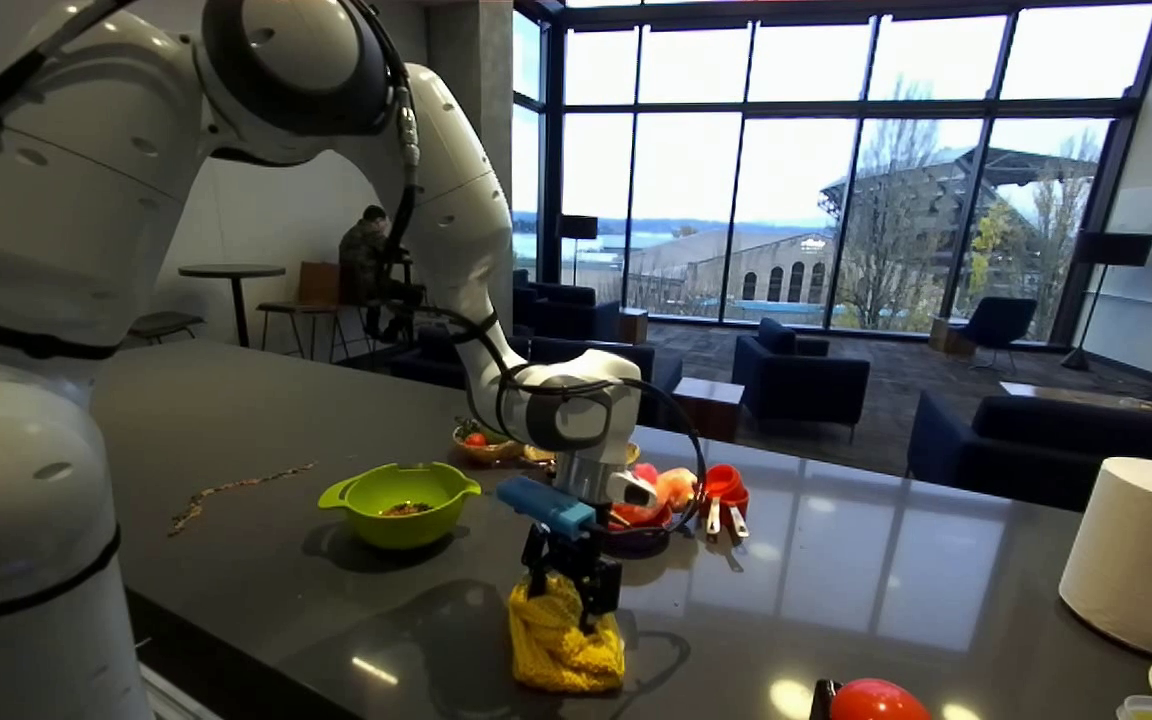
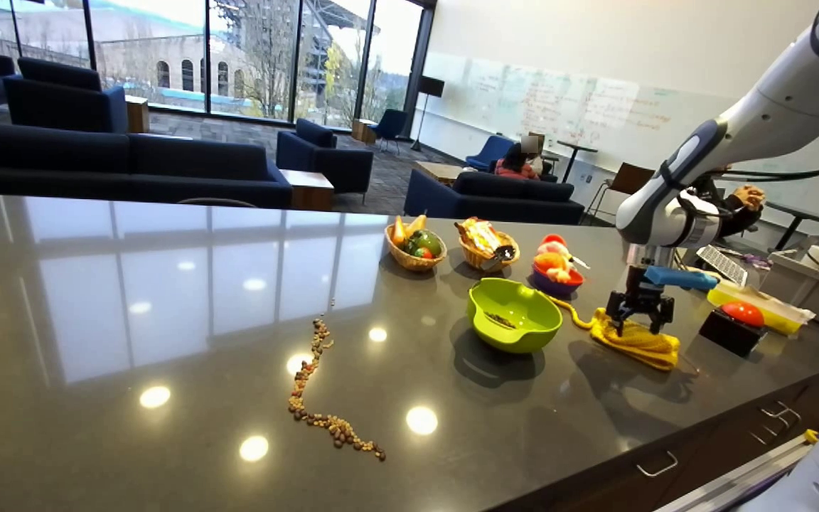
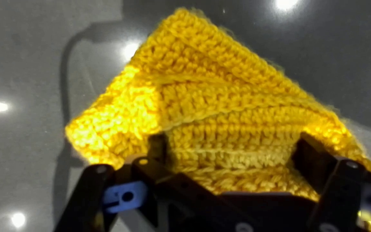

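A folded yellow knitted cloth point(image 1: 571, 655) lies on the dark grey counter and shows in both exterior views point(image 2: 640, 346). It fills the middle of the wrist view point(image 3: 217, 96). A yellow cord trails from it. My gripper point(image 1: 563, 608) points down over the cloth, also in an exterior view point(image 2: 638, 328). In the wrist view the fingers point(image 3: 233, 149) stand wide apart, with only the cloth's surface beneath and between them. The fingertips are at the cloth; whether they press on it I cannot tell. A green bowl point(image 2: 523, 337) with small bits inside stands nearby.
A purple bowl point(image 2: 557, 287) with colourful items and two wicker baskets point(image 2: 416, 264) stand farther back. A black box with a red button point(image 2: 733, 334) is beside the cloth. A trail of small nuts or beans point(image 2: 299, 387) lies on the counter. A paper roll point(image 1: 1141, 550) stands at one side.
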Controlling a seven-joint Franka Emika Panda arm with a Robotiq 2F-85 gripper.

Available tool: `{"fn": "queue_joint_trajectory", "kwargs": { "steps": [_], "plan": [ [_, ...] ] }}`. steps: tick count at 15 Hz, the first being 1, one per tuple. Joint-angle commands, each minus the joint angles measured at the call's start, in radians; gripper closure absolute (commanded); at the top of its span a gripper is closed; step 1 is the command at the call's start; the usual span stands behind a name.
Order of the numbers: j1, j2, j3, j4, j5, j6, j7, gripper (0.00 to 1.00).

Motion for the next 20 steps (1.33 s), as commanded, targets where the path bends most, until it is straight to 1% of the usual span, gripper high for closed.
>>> {"fn": "queue_joint_trajectory", "kwargs": {
  "steps": [1,3,5,11,17,20],
  "plan": [
    [0.024,-0.090,-0.023,-0.034,-0.096,-0.090,0.023,0.00],
    [0.033,-0.133,-0.028,-0.045,-0.152,-0.128,0.032,0.00],
    [0.035,-0.163,-0.025,-0.051,-0.189,-0.141,0.035,0.00],
    [0.030,-0.217,-0.006,-0.064,-0.221,-0.114,-0.009,0.00],
    [0.026,-0.281,0.031,-0.127,-0.218,-0.042,-0.215,0.00],
    [0.034,-0.318,0.037,-0.162,-0.229,-0.004,-0.254,0.00]
  ]
}}
